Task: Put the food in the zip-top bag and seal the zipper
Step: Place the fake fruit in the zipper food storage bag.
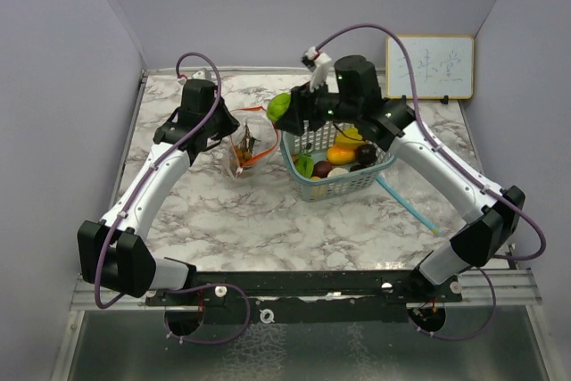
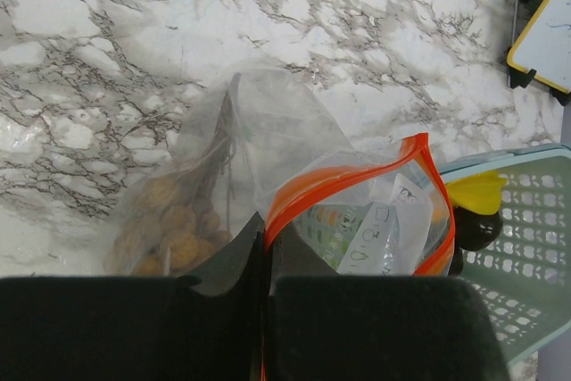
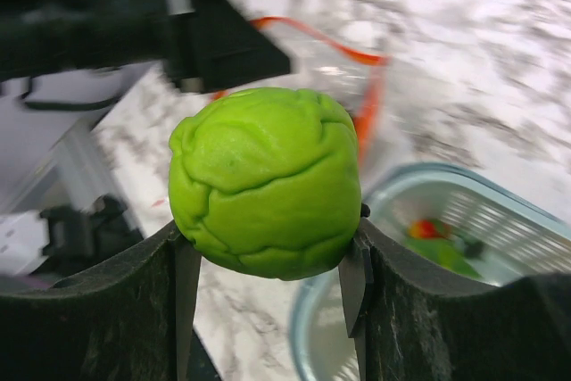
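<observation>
zip-top bag (image 2: 357,194) stands on the table (image 1: 268,220), orange zipper mouth open. Inside: brown grape bunch (image 2: 174,225) and a printed paper slip, print too small to read. left gripper (image 2: 266,265): jaws clamped on the bag's rim. right gripper (image 3: 268,256): jaws clamped on lumpy green toy (image 3: 265,180), in the air between bag and teal basket (image 1: 339,186). Basket holds banana (image 1: 350,140), mango (image 1: 340,155), dark plum (image 1: 365,154). whiteboard (image 1: 430,66) at the back, handwriting not legible. Marble-pattern table, lilac walls.
</observation>
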Robot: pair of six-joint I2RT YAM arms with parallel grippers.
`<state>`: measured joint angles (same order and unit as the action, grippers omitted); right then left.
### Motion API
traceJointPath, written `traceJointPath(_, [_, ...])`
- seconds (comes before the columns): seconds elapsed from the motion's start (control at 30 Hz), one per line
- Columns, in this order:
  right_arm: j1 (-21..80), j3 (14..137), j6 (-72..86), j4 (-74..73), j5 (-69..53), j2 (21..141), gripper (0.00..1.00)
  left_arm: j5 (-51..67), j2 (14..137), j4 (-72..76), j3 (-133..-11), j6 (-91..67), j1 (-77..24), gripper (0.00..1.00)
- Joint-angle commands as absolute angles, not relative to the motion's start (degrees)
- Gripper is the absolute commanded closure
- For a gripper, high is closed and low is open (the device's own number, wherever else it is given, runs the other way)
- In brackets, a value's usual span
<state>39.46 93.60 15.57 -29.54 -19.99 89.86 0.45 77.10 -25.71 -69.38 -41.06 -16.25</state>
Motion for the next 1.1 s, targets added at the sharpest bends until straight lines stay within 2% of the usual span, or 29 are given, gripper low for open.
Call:
traceJointPath(0.0, [44.36, 92.77, 16.11, -24.71, -28.87, 94.34, 0.62, 3.01, 76.04, -23.5, -70.24, -41.26, -16.51, 1.0])
traceJointPath(0.1, [44.39, 93.29, 18.37, -23.23, -24.7, 97.73, 0.6, 3.58, 75.8, -23.67, -70.29, -41.35, -16.53, 1.0])
traceJointPath(0.2, [44.36, 96.01, 18.69, -26.94, -20.81, 102.08, 0.53, 4.03, 75.43, -23.95, -70.59, -41.27, -16.69, 1.0])
traceJointPath(0.4, [44.38, 95.54, 19.25, -26.24, -12.83, 102.81, 0.19, 4.04, 74.06, -24.73, -70.56, -40.85, -16.68, 1.0])
traceJointPath(0.47, [44.34, 97.76, 18.25, -27.18, -12.62, 103.62, 0.15, 4.2, 73.8, -24.69, -70.11, -40.84, -16.63, 1.0])
traceJointPath(0.53, [44.38, 98.87, 17.52, -27.46, -12.14, 102.72, 0.01, 4.3, 73.72, -24.58, -69.7, -40.8, -16.66, 1.0])
traceJointPath(0.67, [44.38, 97.97, 17.28, -29.71, -8.33, 97.93, 0.0, 4.31, 73.83, -24.24, -69.02, -40.74, -16.67, 1.0])
traceJointPath(0.87, [41.89, 92.4, 21.59, -39.51, 4.97, 90.64, 0.0, 4.18, 73.74, -23.85, -68.14, -40.77, -16.7, 1.0])
traceJointPath(0.97, [37.58, 88.59, 24.59, -41.86, 4.59, 88.3, 0.0, 4.35, 73.95, -23.83, -68.46, -40.66, -16.66, 1.0])
traceJointPath(1.07, [36.05, 86.51, 23.62, -42.13, 3.06, 89.29, 0.05, 4.54, 74.5, -23.79, -68.69, -40.66, -16.65, 1.0])
